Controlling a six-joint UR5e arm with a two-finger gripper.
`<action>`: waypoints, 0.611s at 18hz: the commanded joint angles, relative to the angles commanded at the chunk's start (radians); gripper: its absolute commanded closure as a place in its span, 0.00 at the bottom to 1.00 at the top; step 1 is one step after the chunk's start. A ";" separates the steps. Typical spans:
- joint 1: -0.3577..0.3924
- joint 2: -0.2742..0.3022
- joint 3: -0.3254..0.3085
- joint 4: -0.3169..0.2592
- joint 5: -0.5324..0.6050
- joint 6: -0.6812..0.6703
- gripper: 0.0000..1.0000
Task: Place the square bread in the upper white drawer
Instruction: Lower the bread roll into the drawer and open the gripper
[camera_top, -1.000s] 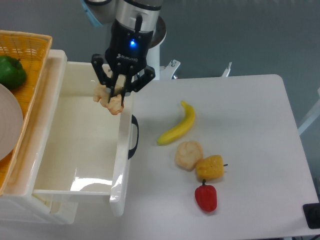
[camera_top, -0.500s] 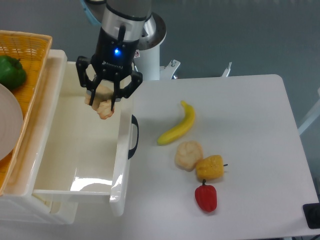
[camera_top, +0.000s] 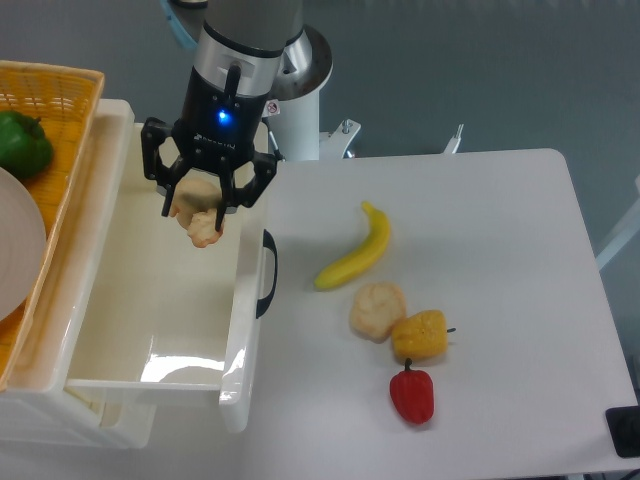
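My gripper (camera_top: 198, 203) is shut on the square bread (camera_top: 197, 214), a lumpy golden-tan pastry, and holds it in the air over the far right part of the upper white drawer (camera_top: 120, 330). The drawer is pulled open, glossy white and deep, with a black curved handle (camera_top: 268, 273) on its front. Nothing lies inside it. The top of the bread shows between the fingers.
A yellow banana (camera_top: 356, 253), a pale cream bun (camera_top: 377, 309), a yellow pepper (camera_top: 420, 334) and a red pepper (camera_top: 412, 394) lie on the white table (camera_top: 500, 250). A yellow woven basket (camera_top: 60, 110) at the left holds a green pepper (camera_top: 22, 144) and a white plate (camera_top: 15, 255).
My gripper has moved left with the bread, from above the drawer's right wall to over the drawer's inside. The other things have not moved.
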 joint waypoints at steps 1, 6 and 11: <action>0.000 -0.002 -0.002 0.000 0.000 0.011 0.05; 0.000 -0.005 0.003 0.000 0.000 0.014 0.01; 0.000 -0.012 0.003 0.000 0.000 0.015 0.01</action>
